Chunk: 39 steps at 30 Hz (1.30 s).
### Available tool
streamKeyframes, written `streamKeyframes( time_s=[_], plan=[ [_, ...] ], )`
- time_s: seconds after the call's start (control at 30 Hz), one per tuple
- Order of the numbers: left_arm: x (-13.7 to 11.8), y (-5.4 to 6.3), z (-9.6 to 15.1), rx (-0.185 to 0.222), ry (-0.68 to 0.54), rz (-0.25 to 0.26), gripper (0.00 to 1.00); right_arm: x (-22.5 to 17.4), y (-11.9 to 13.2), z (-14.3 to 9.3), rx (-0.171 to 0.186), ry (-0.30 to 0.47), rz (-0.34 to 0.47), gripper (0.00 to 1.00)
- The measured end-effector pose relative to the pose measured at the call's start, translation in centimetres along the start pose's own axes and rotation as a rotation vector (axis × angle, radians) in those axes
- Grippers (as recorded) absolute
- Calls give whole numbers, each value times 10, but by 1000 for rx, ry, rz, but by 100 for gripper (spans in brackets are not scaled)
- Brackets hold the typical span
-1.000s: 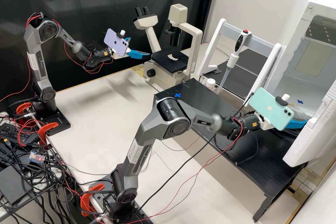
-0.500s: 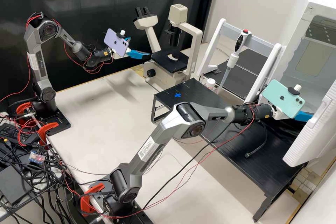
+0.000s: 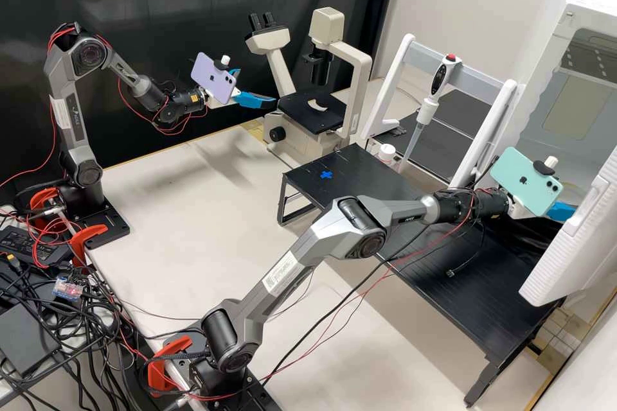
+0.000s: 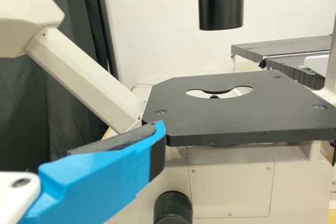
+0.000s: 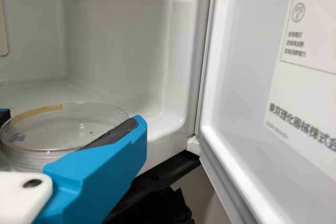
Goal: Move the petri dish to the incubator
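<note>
Two arms (image 3: 283, 273) — right outstretched, right tool (image 3: 560, 210) gripping petri dish (image 5: 58, 129), left bent, left tool (image 3: 258, 87) spread

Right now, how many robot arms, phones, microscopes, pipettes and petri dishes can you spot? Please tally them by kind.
Robot arms: 2
Phones: 2
Microscope: 1
Pipette: 1
Petri dish: 1
Total: 7

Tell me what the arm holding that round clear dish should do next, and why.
Probably let go of the petri dish where it is in the incubator, keeping it level. The right gripper has it between its fingers near the opening, the door stands open, and the pale inner floor lies under the dish.
</note>
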<state>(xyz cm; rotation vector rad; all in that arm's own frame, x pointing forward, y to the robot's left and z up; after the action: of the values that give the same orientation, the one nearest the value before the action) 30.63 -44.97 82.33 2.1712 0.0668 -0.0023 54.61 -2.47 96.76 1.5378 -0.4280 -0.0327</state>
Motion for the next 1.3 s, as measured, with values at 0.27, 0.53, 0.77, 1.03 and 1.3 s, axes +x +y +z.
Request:
streamKeyframes(
  time_s=[0.27, 0.53, 0.77, 1.03, 1.3],
  plan=[
    [0, 0, 0, 0, 0, 0, 100, -4, -3, -3, 47, 61, -58, 0],
    [0, 0, 0, 0, 0, 0, 100, -3, 3, 3, 71, 109, -91, 0],
    [0, 0, 0, 0, 0, 0, 100, 3, 8, 9, 49, 141, -126, 100],
    [0, 0, 0, 0, 0, 0, 100, 9, -1, 20, 33, 130, -148, 100],
    [0, 0, 0, 0, 0, 0, 100, 9, -5, 27, 19, 156, -120, 100]
  ],
)
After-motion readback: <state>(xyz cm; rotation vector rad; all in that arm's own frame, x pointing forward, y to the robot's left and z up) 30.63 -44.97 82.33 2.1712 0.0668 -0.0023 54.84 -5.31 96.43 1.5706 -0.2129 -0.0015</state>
